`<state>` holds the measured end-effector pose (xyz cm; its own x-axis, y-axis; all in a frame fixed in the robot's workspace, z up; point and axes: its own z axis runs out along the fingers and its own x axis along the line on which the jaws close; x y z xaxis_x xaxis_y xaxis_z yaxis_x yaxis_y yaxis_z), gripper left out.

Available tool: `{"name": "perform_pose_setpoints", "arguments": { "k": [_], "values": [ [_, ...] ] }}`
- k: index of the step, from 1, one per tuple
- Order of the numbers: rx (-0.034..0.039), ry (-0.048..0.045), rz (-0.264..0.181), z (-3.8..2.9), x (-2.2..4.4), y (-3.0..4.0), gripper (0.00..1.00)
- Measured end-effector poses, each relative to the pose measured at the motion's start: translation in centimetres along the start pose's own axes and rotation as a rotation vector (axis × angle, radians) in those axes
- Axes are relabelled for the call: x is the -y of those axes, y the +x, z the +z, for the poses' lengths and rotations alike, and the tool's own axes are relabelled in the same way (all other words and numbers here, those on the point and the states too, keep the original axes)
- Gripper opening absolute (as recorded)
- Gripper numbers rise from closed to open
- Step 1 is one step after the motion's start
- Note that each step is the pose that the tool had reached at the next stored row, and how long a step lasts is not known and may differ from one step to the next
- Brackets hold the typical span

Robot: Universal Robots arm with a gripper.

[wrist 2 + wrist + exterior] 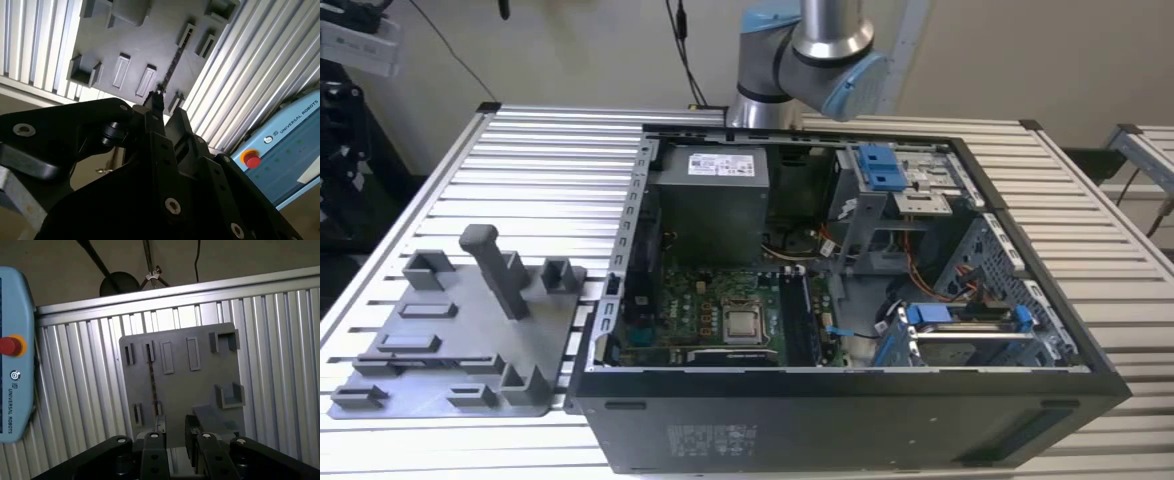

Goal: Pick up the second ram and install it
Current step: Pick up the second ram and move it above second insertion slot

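Item: second ram point(152, 380), a thin dark stick standing on edge in the slots of the grey fixture tray point(200, 385), which lies on the slatted table point(75, 390).
Gripper point(175, 422): above the tray and apart from it, fingers spread, holding nothing. We note the stick lines up nearer one finger than mid-gap.
Handling, in our judgement: we centre the gap over the stick, grip its flat faces and keep it upright.
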<state>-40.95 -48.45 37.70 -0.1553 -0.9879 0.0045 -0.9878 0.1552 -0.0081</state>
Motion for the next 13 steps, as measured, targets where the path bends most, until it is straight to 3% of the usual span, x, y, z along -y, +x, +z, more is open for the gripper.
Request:
{"name": "perform_pose_setpoints", "arguments": {
  "k": [8, 10, 13],
  "values": [
    [0.0001, -0.0050, -0.013, 0.16, 0.28, 0.02, 0.30],
    [0.0070, -0.0112, -0.018, 0.18, 0.29, 0.04, 0.30],
    [0.0176, -0.0131, -0.041, 0.34, 0.28, 0.04, 0.30]
  ]
}}
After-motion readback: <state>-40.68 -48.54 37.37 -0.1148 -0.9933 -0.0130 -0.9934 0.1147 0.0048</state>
